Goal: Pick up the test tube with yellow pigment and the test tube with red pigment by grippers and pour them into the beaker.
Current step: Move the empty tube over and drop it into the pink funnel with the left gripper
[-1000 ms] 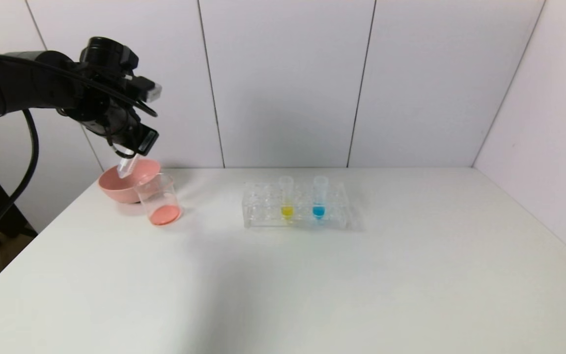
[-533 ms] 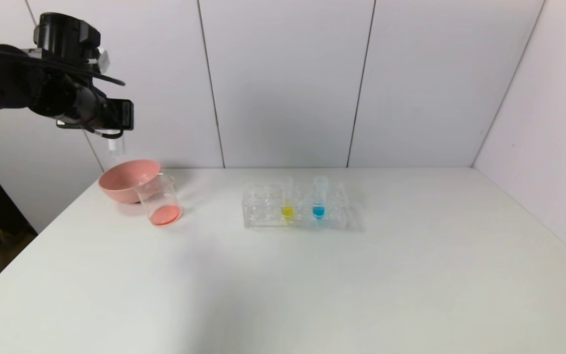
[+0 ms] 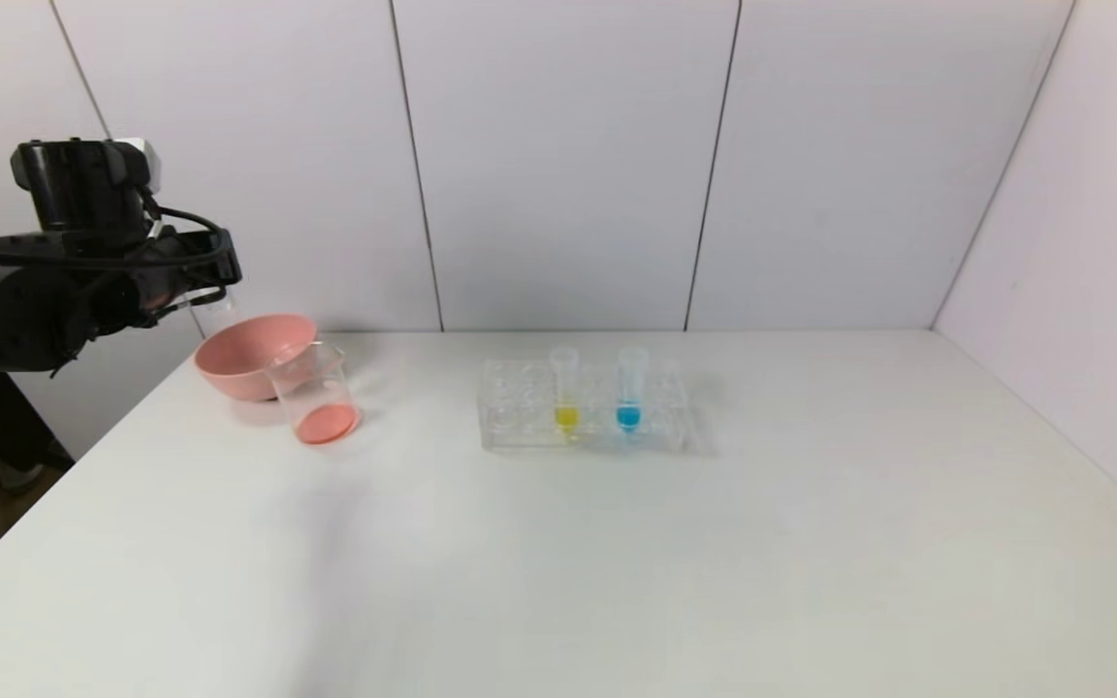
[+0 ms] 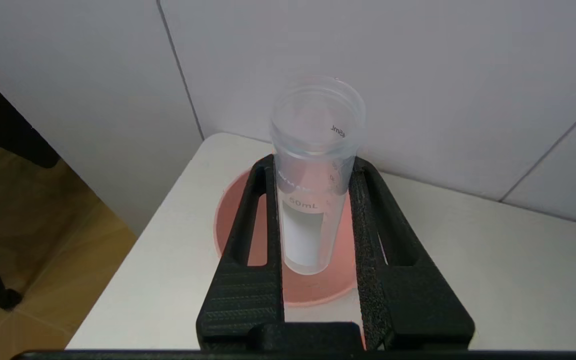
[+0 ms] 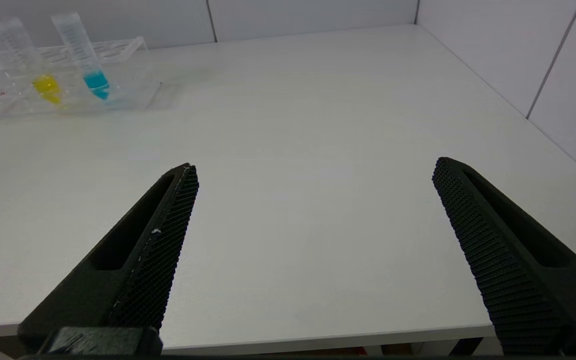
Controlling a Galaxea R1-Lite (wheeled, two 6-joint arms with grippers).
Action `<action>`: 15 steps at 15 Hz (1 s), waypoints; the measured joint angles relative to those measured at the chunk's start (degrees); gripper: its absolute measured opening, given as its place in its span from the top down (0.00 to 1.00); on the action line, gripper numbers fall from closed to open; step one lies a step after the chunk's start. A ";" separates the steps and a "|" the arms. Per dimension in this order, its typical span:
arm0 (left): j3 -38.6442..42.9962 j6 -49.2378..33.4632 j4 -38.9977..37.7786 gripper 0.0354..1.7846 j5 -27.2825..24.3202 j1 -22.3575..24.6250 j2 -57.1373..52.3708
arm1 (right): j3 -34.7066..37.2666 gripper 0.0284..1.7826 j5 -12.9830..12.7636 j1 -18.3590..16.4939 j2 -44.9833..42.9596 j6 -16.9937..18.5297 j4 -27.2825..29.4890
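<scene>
My left gripper [image 3: 214,291] is shut on a clear, empty test tube [image 4: 313,165] and holds it upright above the pink bowl [image 4: 313,290] at the table's far left corner. No red liquid shows in this tube. The beaker [image 3: 314,393] stands just in front of the bowl with red-orange liquid at its bottom. The test tube with yellow pigment [image 3: 565,388] stands in the clear rack [image 3: 520,407] at mid-table, and it also shows in the right wrist view [image 5: 28,60]. My right gripper [image 5: 313,170] is open and empty over the table's near edge, out of the head view.
A tube with blue liquid [image 3: 629,388] stands in the rack next to the yellow one. The pink bowl [image 3: 253,354] touches the beaker's back side. White wall panels close the back and right sides. The table's left edge drops off beside the bowl.
My left gripper has swung away from the beaker, up and to the left, then down over the pink bowl. The tube has turned from tilted to upright. The right arm has not moved.
</scene>
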 joint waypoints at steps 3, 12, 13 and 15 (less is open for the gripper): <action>-1.62 -0.06 -4.05 0.78 -0.74 1.71 4.85 | 0.00 0.04 0.00 0.00 0.00 -0.02 0.00; -13.97 -0.74 -3.00 0.77 -0.94 3.88 20.78 | 0.00 0.04 0.00 0.00 0.00 -0.02 0.00; -13.86 -0.89 -3.19 0.75 -0.94 3.88 21.05 | 0.00 0.04 0.00 0.00 0.00 -0.02 0.00; -13.40 -1.17 -3.22 0.68 -0.96 3.96 21.11 | 0.00 0.04 0.00 0.00 0.00 -0.02 0.00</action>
